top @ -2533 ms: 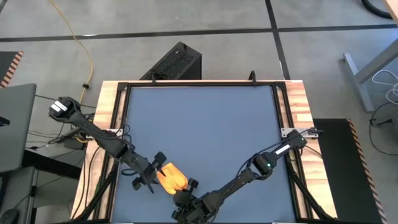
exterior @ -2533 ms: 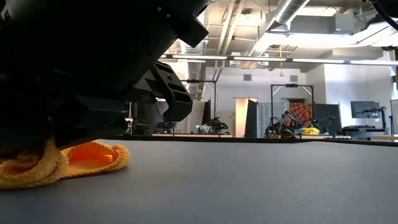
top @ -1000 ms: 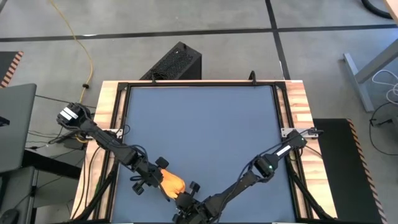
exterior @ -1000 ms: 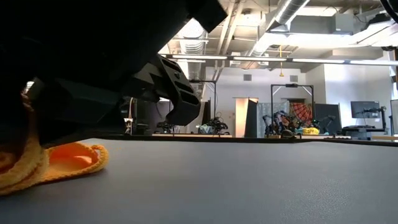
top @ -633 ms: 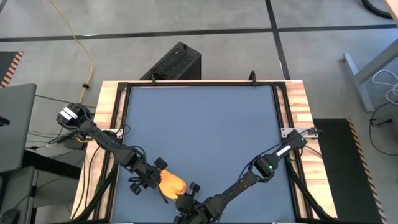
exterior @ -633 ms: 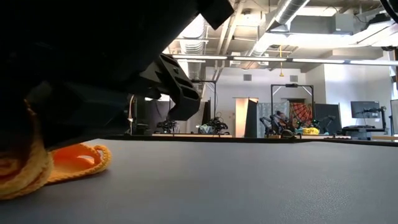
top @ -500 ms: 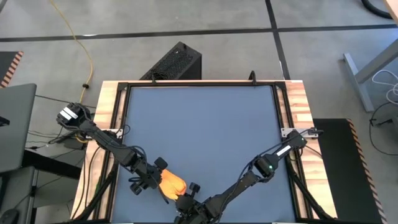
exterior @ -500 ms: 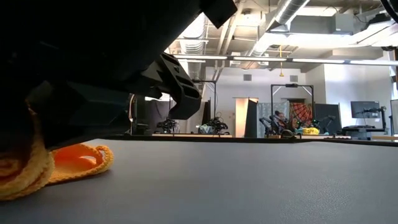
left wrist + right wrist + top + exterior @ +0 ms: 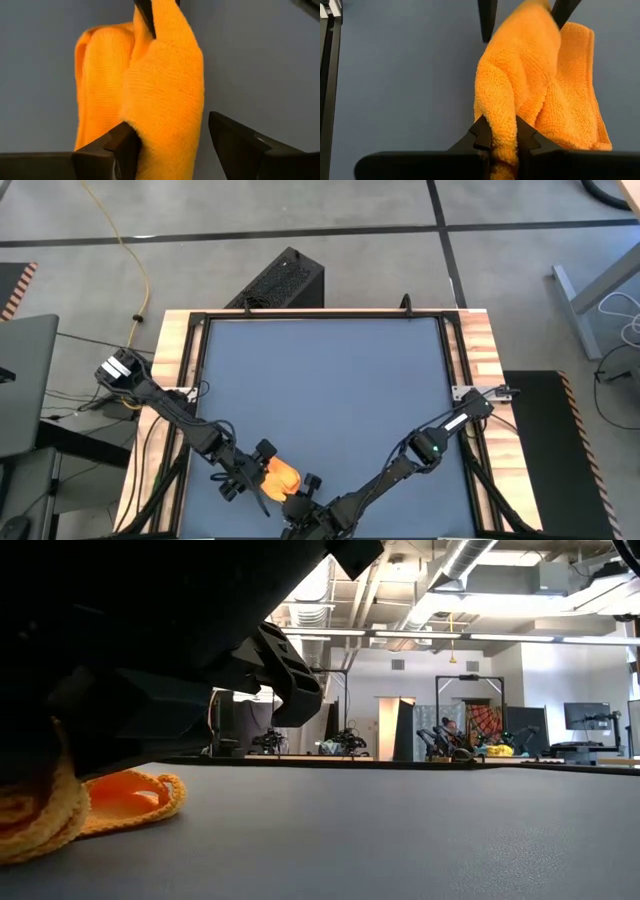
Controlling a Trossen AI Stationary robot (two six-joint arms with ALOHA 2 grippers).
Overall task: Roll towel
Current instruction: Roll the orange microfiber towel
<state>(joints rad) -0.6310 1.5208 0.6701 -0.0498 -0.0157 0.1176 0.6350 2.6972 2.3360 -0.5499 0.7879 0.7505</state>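
Broadly, the dark blue padded bench, framed in pale wood, carries only one item, and that item sits close to the near edge, toward the near-left corner. Both dark arms reach in from opposite sides and meet there, the left arm slanting in from the left edge and the right arm from the right edge.

Between them lies the small bright yellow-orange terry towel, bunched into a loose, thick fold and not yet a tidy cylinder; in the low view its corded hem rests flat on the bench surface while the rest rises into the shadow of the arms. No tag shows.

The right gripper comes at the towel from the near side, its fingers pinched tight on a raised ridge of cloth, so that end appears lifted and anchored. That hold probably serves to keep the bundle from unravelling while the other arm changes its grip.

The left gripper sits on the opposite side, its fingers spread apart and straddling the thick fold; one finger touches the cloth, the other stands clear of it, so nothing is clamped there. Spread like this, it seems ready to take a fresh bite.

As a judgement, the rolling is partway along: the cloth is gathered but slack, and a careless release by the right fingers could let the folds spring open.
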